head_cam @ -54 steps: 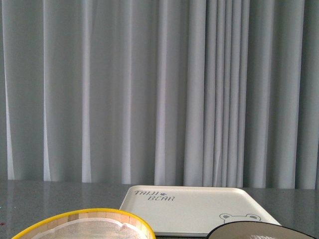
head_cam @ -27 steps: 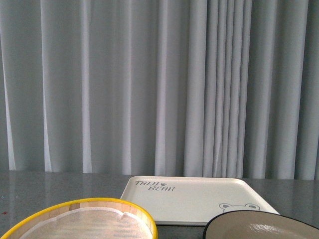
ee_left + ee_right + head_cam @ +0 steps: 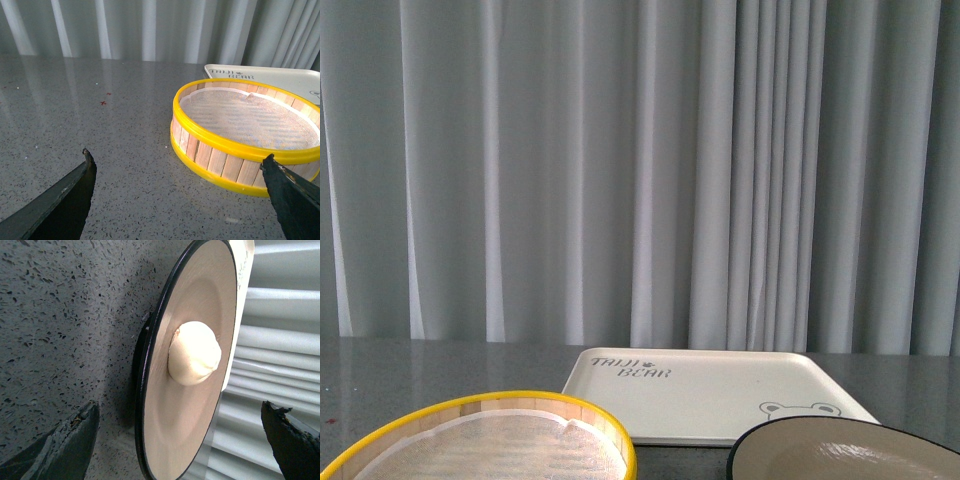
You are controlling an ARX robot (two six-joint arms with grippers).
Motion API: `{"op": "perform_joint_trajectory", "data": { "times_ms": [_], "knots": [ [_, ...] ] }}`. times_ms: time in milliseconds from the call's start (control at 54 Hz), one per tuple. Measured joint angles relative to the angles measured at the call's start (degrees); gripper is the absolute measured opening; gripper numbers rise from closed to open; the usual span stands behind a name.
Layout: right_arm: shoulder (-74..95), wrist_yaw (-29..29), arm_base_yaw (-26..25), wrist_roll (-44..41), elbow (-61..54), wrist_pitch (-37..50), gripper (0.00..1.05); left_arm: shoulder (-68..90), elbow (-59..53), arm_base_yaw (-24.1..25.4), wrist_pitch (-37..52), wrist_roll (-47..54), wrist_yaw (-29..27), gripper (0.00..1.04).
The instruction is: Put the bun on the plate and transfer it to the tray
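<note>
Right gripper (image 3: 178, 406) and left gripper (image 3: 176, 154) of mine gape; bun (image 3: 195, 352) sits on the plate (image 3: 170, 422), liner (image 3: 250, 117) in steamer basket (image 3: 215, 157).

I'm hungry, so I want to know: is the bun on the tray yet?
Not yet. Done: the bun sits on the plate. In hand: nothing; the right gripper is open, facing the plate, and the left gripper is open by the steamer basket. Left: the plate stands on the table in front of the tray, so it must be moved onto it.
</note>
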Motion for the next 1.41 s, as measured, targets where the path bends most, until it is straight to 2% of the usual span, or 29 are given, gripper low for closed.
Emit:
{"op": "perform_joint_trajectory", "data": {
  "times_ms": [797,1149,1205,1353,1409],
  "knots": [
    [11.0,1.4,3.9,2.9,3.0,5.8,0.96,0.0,0.0,0.0,0.0,0.0,0.0,0.98],
    [12.8,2.0,4.4,4.7,2.8,6.9,0.39,0.0,0.0,0.0,0.0,0.0,0.0,0.98],
    [13.2,2.0,4.0,4.7,2.0,7.6,0.26,0.0,0.0,0.0,0.0,0.0,0.0,0.98],
    [12.7,1.3,3.1,3.7,0.3,9.0,0.05,0.0,0.0,0.0,0.0,0.0,0.0,0.98],
    [12.0,1.3,2.8,3.3,0.1,9.8,0.03,0.0,0.0,0.0,0.0,0.0,0.0,0.98]
  ]
}}
